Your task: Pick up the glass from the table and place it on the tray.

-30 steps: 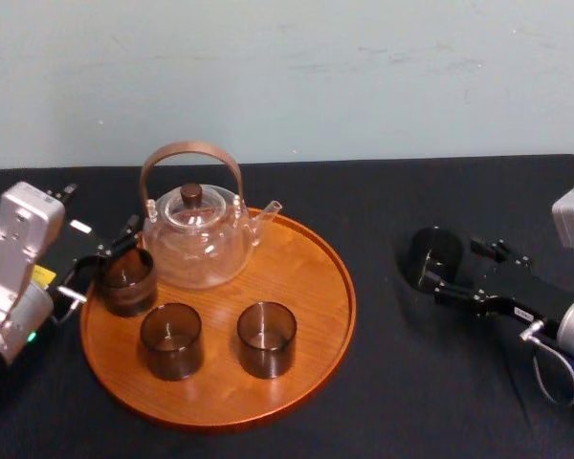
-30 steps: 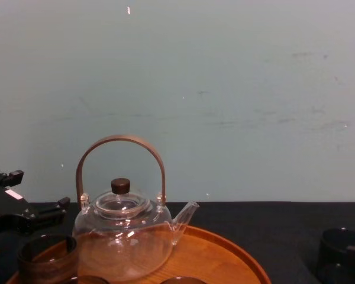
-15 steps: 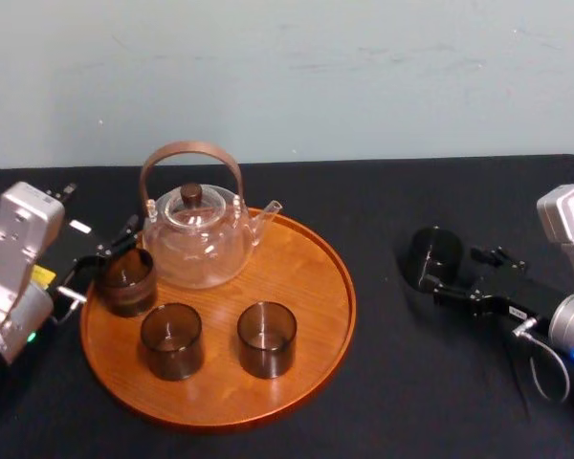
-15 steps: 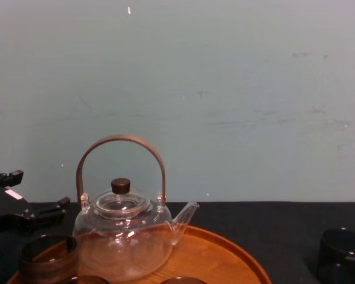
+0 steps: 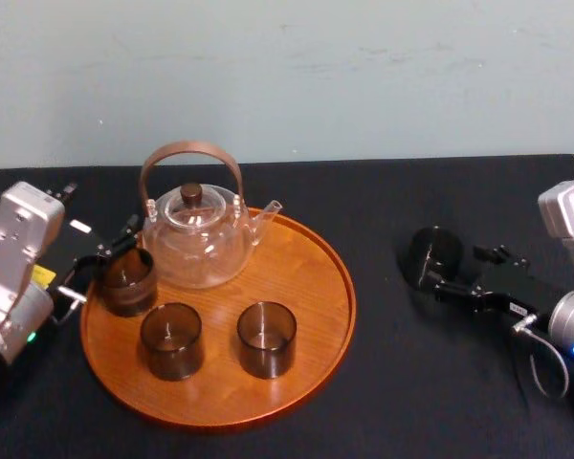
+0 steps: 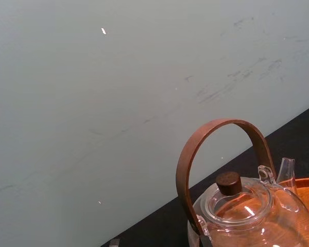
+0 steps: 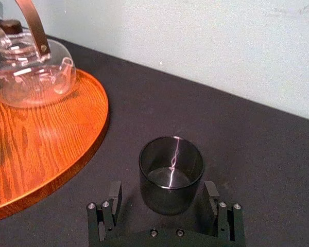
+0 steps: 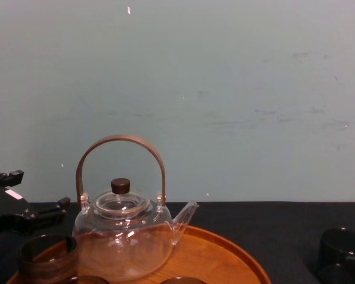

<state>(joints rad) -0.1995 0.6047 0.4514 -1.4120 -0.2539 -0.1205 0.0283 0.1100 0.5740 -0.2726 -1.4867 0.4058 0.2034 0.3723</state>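
Fingers (image 7: 113,195) of R gripper (image 5: 458,270) apart, astride glass (image 7: 171,170) on table (image 5: 411,382); L gripper's (image 5: 102,261) apart, beside tray (image 5: 306,287).

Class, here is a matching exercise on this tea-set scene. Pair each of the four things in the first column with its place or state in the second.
Things
1. clear glass teapot with curved brown handle
2. dark smoky glass standing alone
3. right gripper
4. left gripper

Places or states
A. open, one finger on either side of the lone glass
B. on the black-cloth table, right of the round orange-brown wooden tray
C. at the tray's left rim
D. at the back of the tray

Pairs: 1-D, 2-B, 3-A, 4-C
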